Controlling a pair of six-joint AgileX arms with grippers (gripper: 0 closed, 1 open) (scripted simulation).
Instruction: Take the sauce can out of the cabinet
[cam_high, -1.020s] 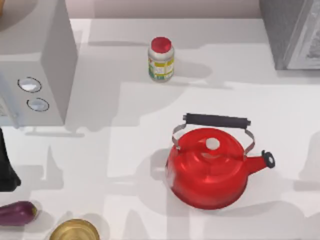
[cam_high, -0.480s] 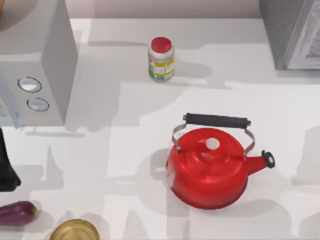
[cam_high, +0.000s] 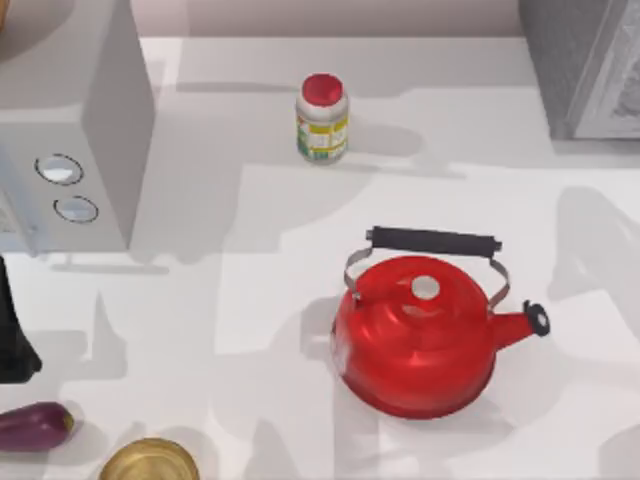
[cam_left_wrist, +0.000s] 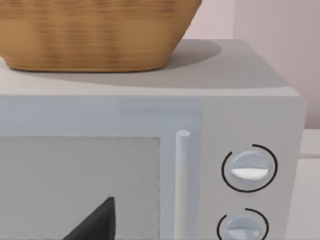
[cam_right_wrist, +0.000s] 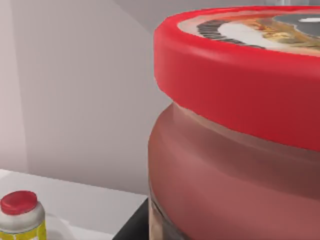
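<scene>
Sauce can (cam_right_wrist: 240, 130): fills right wrist view, v. close to cam — likely carried by right pincer; grip itself unseen, can't tell. Cabinet (cam_high: 585, 65): counter's (cam_high: 250, 300) far right corner. Kettle (cam_high: 420, 335) mid-counter. L arm parked facing microwave (cam_left_wrist: 150, 150).

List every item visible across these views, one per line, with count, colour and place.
sauce can: one, red-orange with red rim, very close in the right wrist view
cabinet: one, dark grey with paler front, table's far right corner
kettle: one, red with black handle, centre-right
jar: one, white with red cap and yellow-green label, far centre
microwave: one, light grey with two knobs, far left
basket: one, tan wicker, on the microwave
eggplant: one, purple, near left
bowl: one, golden, near left edge
table: one, white
left arm: black, left edge
</scene>
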